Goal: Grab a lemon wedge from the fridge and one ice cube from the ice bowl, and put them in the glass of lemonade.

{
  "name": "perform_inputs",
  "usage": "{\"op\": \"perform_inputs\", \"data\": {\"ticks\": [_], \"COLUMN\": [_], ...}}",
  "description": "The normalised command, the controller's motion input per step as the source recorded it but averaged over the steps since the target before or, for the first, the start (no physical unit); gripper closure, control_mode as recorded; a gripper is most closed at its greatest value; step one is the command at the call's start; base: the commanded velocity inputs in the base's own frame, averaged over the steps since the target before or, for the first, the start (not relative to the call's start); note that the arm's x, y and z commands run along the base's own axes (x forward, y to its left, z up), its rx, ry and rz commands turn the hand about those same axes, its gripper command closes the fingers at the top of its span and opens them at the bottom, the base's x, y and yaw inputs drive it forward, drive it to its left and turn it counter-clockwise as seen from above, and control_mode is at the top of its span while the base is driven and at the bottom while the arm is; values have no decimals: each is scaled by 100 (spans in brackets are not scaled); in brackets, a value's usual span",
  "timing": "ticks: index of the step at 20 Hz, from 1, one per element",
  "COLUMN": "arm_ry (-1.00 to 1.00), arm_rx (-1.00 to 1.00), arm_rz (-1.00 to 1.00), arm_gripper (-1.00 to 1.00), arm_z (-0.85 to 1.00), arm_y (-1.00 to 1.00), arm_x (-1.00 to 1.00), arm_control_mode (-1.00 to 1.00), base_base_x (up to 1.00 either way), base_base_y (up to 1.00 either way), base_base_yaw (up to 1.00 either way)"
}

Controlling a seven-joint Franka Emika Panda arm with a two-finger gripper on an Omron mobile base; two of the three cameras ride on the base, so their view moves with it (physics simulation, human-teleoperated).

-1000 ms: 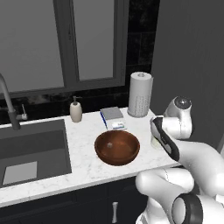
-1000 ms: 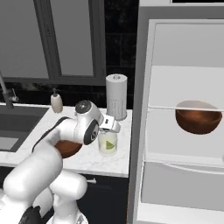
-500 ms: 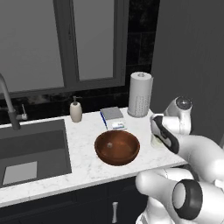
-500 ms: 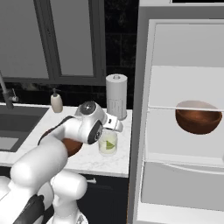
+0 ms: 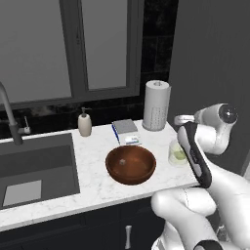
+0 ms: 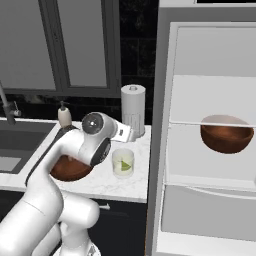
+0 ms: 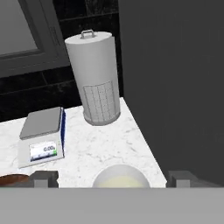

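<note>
White marble bench, the tool spread wide and empty just above the glass of lemonade.
A lemon wedge already floats inside; the ice bowl sits beside. Ice looks small, hard, slippery: pinch it across flat sides.

Robot arm: glossy white shell throughout, built of rounded, bulbous segments joined in a smooth chain. Joints are marked by dark grey to black bands and recesses. A round dark end cap with a light grey centre is seen on the upper joint housing. One forearm segment is faced with a long black panel, edged in white. A small light grey block is fitted at the wrist. Finger tips are shown as small, blocky, dark grey pieces. No cables, screws or lettering can be made out.
</note>
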Motion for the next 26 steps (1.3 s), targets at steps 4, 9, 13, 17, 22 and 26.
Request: {"op": "perform_inputs", "data": {"ticks": [4, 9, 13, 17, 22, 26], "arm_ry": [-37, -31, -23, 0, 35, 82], "arm_rx": [0, 0, -5, -12, -15, -23], "arm_rz": [0, 6, 14, 19, 24, 9], "arm_gripper": [-100, -100, -100, -100, -100, -100], "arm_z": [100, 100, 100, 100, 90, -10], "arm_y": [45, 56, 67, 80, 94, 100], "arm_x": [-86, -81, -58, -11, 16, 80], "arm_control_mode": [-100, -100, -100, -100, -100, -100], "base_base_x": [0, 0, 0, 0, 0, 0], "base_base_y": [0, 0, 0, 0, 0, 0], "base_base_yaw": [0, 0, 0, 0, 0, 0]}}
